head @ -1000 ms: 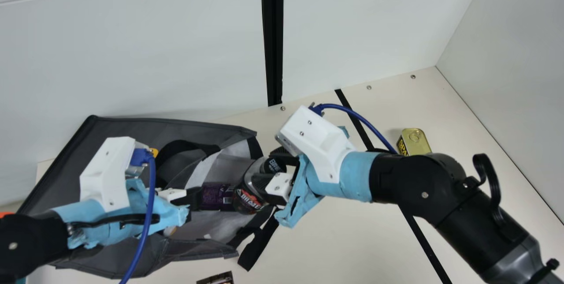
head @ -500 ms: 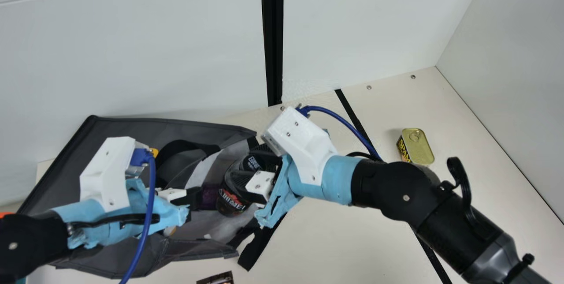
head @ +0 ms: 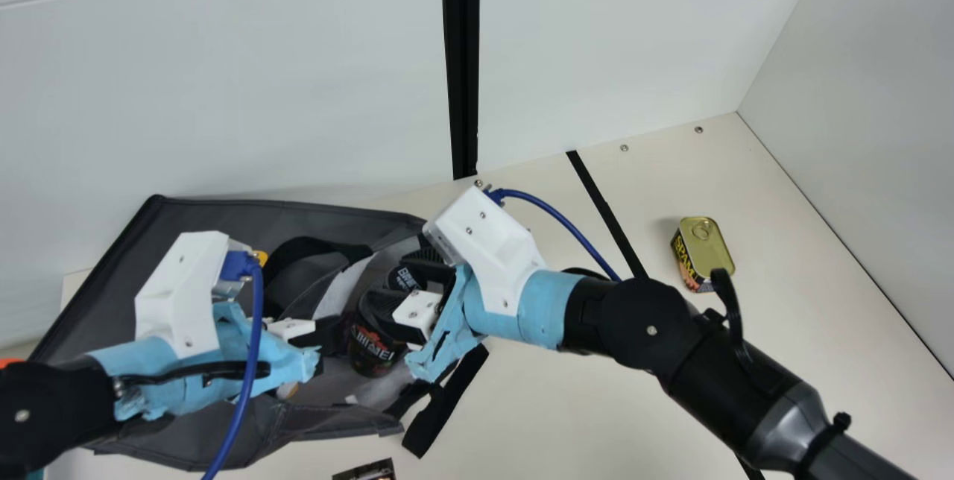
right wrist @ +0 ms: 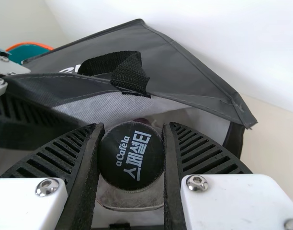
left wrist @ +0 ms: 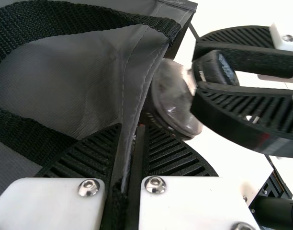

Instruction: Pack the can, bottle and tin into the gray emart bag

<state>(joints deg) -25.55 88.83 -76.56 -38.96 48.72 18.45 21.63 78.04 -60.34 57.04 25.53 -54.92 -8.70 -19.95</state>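
Note:
The gray bag (head: 216, 219) lies with its mouth facing right. At its near side my left gripper (head: 322, 342) is shut on the bag's edge; in the left wrist view the fabric runs between the fingers of my left gripper (left wrist: 129, 163). Inside the mouth, my right gripper (head: 417, 286) is shut on the black cap of the bottle (head: 373, 346). The right wrist view has the cap (right wrist: 131, 155) between the two fingers of my right gripper (right wrist: 131, 158). A gold-lidded tin (head: 706, 249) stands on the table at the right.
A dark printed item (head: 367, 471) lies at the near edge of the main view. Bag straps (head: 447, 402) trail from the mouth onto the table. White walls (head: 611, 40) rise at the back and right. An orange-rimmed teal container (right wrist: 29, 51) is left of the bag.
My right gripper has moved left with the bottle, carrying it farther into the bag's mouth. The left arm has kept still.

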